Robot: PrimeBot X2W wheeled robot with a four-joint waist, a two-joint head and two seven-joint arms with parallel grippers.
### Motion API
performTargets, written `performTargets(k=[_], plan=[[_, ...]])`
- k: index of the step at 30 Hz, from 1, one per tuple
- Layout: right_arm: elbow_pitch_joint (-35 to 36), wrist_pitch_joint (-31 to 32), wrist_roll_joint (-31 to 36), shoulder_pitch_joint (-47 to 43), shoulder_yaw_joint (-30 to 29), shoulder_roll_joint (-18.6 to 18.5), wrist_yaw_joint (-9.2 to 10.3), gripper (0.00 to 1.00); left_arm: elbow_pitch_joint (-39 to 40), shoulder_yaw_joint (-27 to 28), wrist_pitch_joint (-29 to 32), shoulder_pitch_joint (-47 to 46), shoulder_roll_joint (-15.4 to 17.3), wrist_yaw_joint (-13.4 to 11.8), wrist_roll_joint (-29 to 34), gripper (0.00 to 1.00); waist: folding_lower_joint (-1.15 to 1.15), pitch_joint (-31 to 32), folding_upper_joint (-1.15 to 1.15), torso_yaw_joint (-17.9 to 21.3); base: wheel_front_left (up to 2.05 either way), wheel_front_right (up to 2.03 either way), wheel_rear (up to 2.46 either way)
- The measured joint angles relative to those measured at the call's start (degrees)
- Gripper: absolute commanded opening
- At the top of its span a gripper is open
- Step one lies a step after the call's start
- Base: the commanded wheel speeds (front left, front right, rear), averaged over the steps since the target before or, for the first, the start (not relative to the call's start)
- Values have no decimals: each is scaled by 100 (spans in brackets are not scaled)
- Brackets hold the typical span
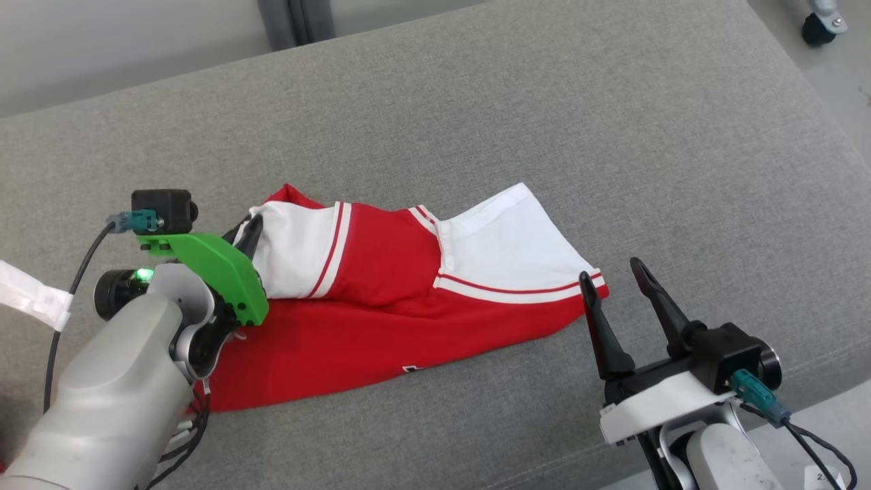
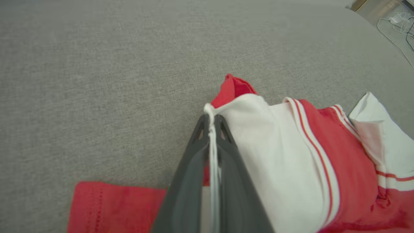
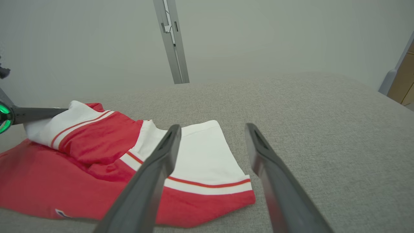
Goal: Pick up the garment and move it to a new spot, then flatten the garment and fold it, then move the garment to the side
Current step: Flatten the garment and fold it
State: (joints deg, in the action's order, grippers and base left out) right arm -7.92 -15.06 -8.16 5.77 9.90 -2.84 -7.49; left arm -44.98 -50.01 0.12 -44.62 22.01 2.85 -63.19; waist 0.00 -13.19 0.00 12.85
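Garment [image 1: 381, 320], red and white, lying part-folded on the grey upholstered surface [image 1: 544, 102]. Left fingers [image 2: 190, 161] pressed together on the white edge at its left end, cloth pinched between them. Right fingers [image 1: 602, 327] spread wide, holding nothing, by its right corner; cannot tell whether touching.

A grey upholstered cushion [image 1: 544, 102] stretches wide; beyond its far corner, a black caster wheel [image 1: 815, 30] stands on pale floor [image 1: 850, 82], where white cables [image 2: 396, 20] lie.

The garment [image 1: 381, 299] is red with white panels (thin red stripes edge them). It lies on grey woven fabric [image 1: 544, 102].
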Motion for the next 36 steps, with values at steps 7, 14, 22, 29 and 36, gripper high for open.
performTargets(k=[7, 14, 22, 29, 36], plan=[[-46, 0, 63, -141, -62, 2, 0, 100, 535, 38, -727, -133, -37, -36, 290, 0, 0, 213, 0, -69, 0, 0, 0], [-110, 0, 143, -377, -188, 1, 0, 100, 2455, 13, -1092, 68, 103, -489, 606, 0, 0, 534, 0, -247, 0, 0, 0], [-168, 0, 182, -519, -169, 1, 0, 100, 5378, -73, -965, 552, 602, -1561, 1013, 0, 0, 965, 0, -468, 0, 0, 0], [-157, 0, 181, -617, -143, 0, 0, 100, 7077, -413, -609, 906, 794, -2180, 1344, 0, -1, 1189, 0, -569, 0, 0, 0], [-102, 0, 129, -492, -82, 0, 0, 100, 6750, -227, -546, 794, 791, -2295, 1307, 0, 0, 973, 0, -494, 0, 0, 0]])
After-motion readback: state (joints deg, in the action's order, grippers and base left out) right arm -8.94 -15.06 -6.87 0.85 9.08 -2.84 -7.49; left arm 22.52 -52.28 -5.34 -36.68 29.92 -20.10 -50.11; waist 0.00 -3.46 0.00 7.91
